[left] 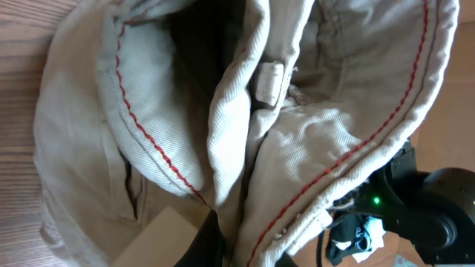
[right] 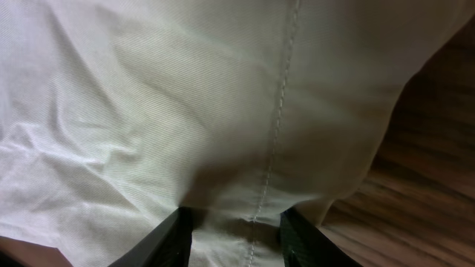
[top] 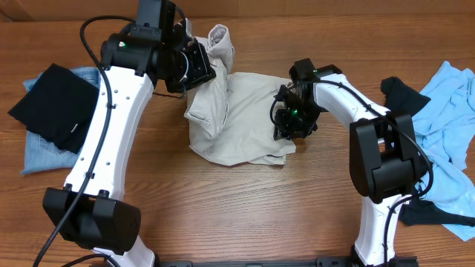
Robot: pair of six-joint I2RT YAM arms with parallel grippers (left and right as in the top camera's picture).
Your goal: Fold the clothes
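Beige trousers with red inner stitching (top: 245, 119) lie crumpled at the table's middle. My left gripper (top: 194, 67) is shut on their waistband at the far left corner and holds it lifted; in the left wrist view the cloth (left: 148, 111) hangs open, pinched between the fingers (left: 245, 248). My right gripper (top: 286, 122) is at the trousers' right edge. In the right wrist view its fingers (right: 234, 237) are apart, pressed onto the beige cloth (right: 185, 96) beside a seam, with fabric puckered between them.
A black garment (top: 52, 104) lies on folded blue jeans (top: 41, 156) at the far left. A light blue shirt (top: 453, 126) and a black garment (top: 401, 93) lie at the right edge. Bare wooden table (top: 237, 208) is in front.
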